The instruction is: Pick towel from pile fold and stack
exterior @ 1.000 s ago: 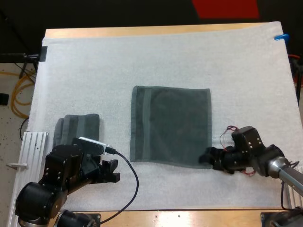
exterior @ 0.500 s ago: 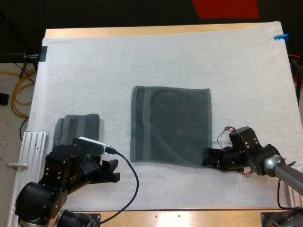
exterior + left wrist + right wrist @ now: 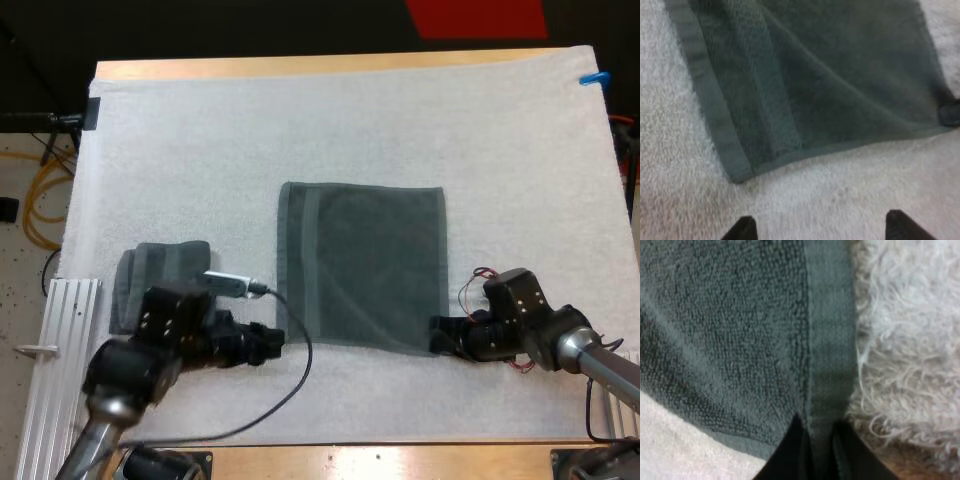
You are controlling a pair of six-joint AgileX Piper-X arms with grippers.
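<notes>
A dark grey-green towel lies spread flat in the middle of the white mat. My right gripper is at its near right corner and is shut on the towel's hem, which runs up between the two black fingers. My left gripper is well above the mat, just short of the towel's near left corner, with its fingertips wide apart and nothing between them. A folded towel lies at the left, partly hidden behind my left arm.
A ribbed metal rail runs along the mat's near left side. The white mat stretches bare beyond the towel to the table's far edge. Yellow cable lies on the floor at the left.
My left arm has moved forward and right, up to the towel's near left corner. My right gripper closed on the hem.
</notes>
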